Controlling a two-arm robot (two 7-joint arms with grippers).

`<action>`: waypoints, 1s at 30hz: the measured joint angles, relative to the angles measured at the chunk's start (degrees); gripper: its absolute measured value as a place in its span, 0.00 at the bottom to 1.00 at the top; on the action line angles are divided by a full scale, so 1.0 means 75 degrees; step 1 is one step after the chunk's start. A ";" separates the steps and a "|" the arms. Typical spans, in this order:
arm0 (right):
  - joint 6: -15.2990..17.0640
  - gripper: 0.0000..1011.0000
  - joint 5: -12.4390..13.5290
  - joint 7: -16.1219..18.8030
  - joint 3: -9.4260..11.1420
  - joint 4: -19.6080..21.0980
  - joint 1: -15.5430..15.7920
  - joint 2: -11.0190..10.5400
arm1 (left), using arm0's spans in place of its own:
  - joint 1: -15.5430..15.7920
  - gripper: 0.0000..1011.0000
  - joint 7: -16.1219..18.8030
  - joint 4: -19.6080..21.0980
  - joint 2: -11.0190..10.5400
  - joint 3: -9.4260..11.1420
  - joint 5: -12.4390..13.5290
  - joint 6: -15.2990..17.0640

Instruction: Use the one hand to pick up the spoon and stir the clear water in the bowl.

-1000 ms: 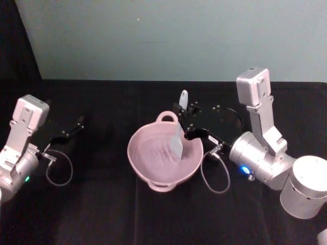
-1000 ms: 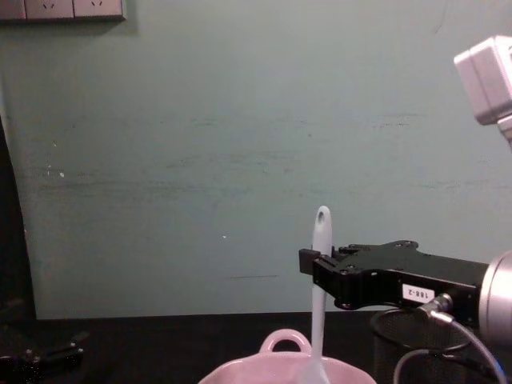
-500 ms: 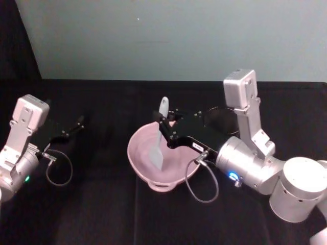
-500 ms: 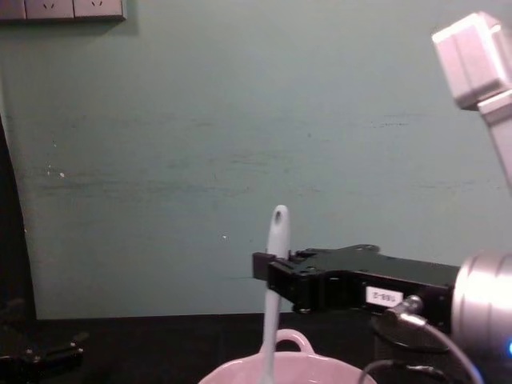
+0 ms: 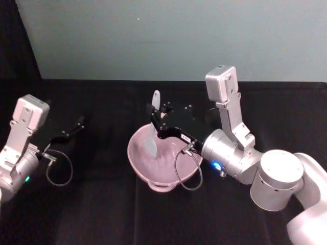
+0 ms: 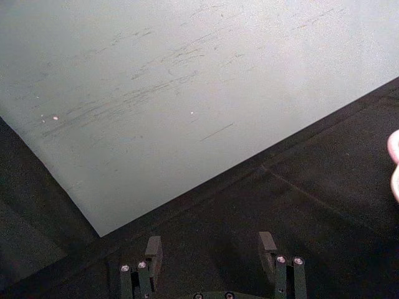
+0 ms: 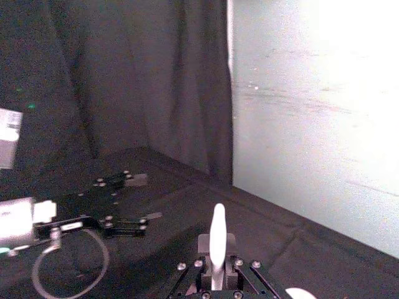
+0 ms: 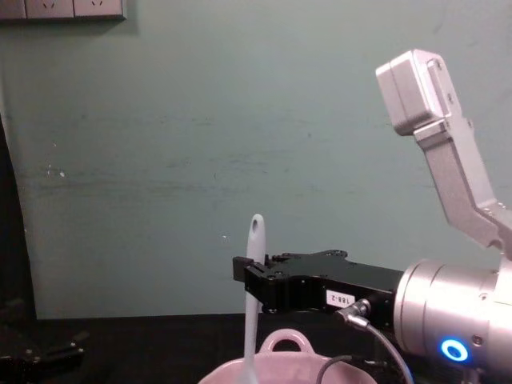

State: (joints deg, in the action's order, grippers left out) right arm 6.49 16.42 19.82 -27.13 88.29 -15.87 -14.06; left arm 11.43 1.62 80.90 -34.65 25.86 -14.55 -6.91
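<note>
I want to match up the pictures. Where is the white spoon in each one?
Head view: spoon at centre, blade inside the bowl.
Chest view: low centre, upright above the bowl.
Right wrist view: upright in the right end effector's grip.
Left wrist view: the bowl's pink edge, beyond the open left end effector.
Shared landmark: the bowl.

Pale pink wavy-rimmed bowl point(image 5: 131, 153) sits mid-table on the black cloth-covered table point(image 5: 102, 209). Long white plastic spoon point(image 5: 151, 146) stands near upright in the bowl, blade down in its left-rear part, handle tip well above the rim. Black two-fingered right gripper point(image 5: 153, 113) reaches in from the right over the bowl's rear rim, clamped on the spoon handle below the tip. Black left gripper point(image 5: 77, 124) sits low, well left of the bowl. Pale green wall point(image 5: 179, 41) is behind the table.
</note>
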 joint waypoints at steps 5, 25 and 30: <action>-0.0218 0.11 -0.0180 -0.0167 0.0063 -0.0285 -0.0119 0.0126 | 0.0000 1.00 0.0000 0.0000 0.0000 0.0000 0.0000 0.0000; -0.0175 0.11 -0.0448 -0.0302 0.0658 0.0085 0.0284 -0.0147 | 0.0000 1.00 0.0000 0.0000 0.0000 0.0000 0.0000 0.0000; 0.0057 0.11 -0.0348 -0.0134 0.0694 0.0565 0.0606 -0.0380 | 0.0000 1.00 0.0000 0.0000 0.0000 0.0000 0.0000 0.0000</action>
State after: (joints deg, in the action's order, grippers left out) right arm 6.91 13.81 18.82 -21.92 92.52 -11.32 -16.91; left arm 11.43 1.62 80.90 -34.64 25.86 -14.55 -6.91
